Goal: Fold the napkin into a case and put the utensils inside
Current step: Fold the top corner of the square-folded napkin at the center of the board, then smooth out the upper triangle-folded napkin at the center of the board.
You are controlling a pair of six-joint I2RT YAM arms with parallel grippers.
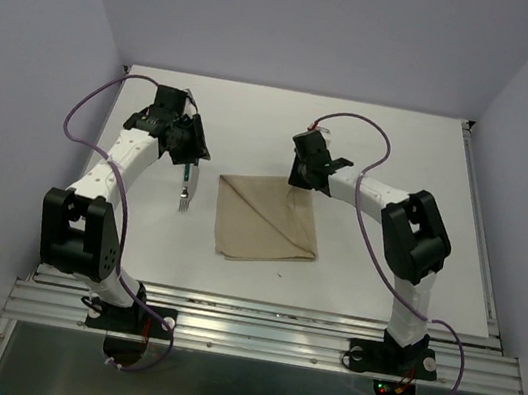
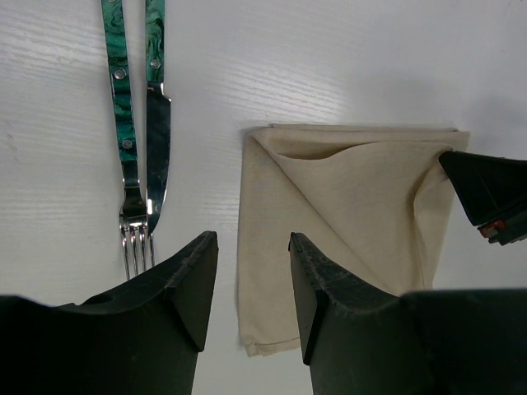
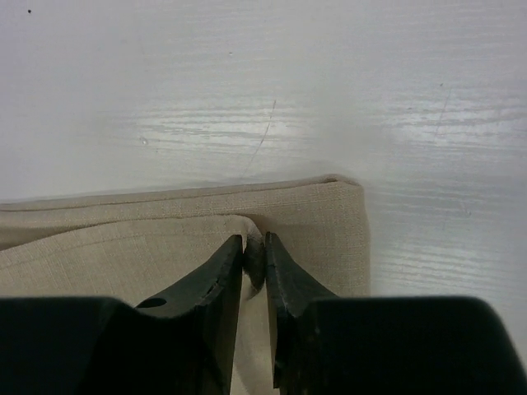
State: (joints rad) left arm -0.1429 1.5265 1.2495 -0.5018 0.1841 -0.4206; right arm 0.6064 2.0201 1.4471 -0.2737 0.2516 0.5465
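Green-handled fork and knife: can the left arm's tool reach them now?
Probably yes: the open left tool hangs beside the green-handled silver fork and knife, both uncovered; the folded beige cloth napkin lies apart.

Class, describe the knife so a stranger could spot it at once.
Start at the white table and find the folded beige napkin. Between it and the fork lies the knife: same marbled green handle, but a smooth blade, not tines.

We see the napkin [image 1: 268, 221] lying folded at centre frame on the white table [image 1: 402, 160], with the utensils [image 1: 185, 190] just to its left, fork tines pointing toward the frame's bottom. The left gripper [image 1: 189, 155] hangs over the utensils' upper end. The right gripper [image 1: 303, 181] sits at the napkin's upper right corner.
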